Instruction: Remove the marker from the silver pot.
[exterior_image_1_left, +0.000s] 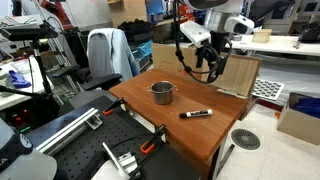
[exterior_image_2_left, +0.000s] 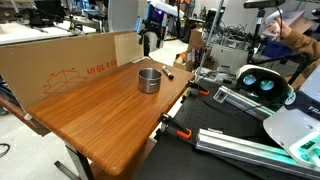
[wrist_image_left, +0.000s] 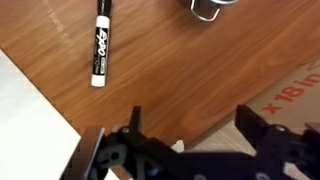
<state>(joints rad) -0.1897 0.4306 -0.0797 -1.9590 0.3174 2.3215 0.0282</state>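
Observation:
The marker (exterior_image_1_left: 196, 114) lies flat on the wooden table, apart from the silver pot (exterior_image_1_left: 162, 93). In the wrist view the marker (wrist_image_left: 99, 52) is black and white and lies at the upper left, and the pot's rim (wrist_image_left: 212, 8) shows at the top edge. In an exterior view the pot (exterior_image_2_left: 149, 80) stands mid-table with the marker (exterior_image_2_left: 168, 72) just beyond it. My gripper (exterior_image_1_left: 207, 66) hangs open and empty above the table's far edge, well above both things. Its jaws (wrist_image_left: 190, 125) are spread wide in the wrist view.
A cardboard sheet (exterior_image_1_left: 238, 76) leans at the table's far edge below my gripper, and a long cardboard panel (exterior_image_2_left: 60, 62) runs along one side. Metal rails and clamps (exterior_image_1_left: 120, 150) lie beside the table. A round floor drain (exterior_image_1_left: 245, 139) and a box (exterior_image_1_left: 299, 120) sit on the floor.

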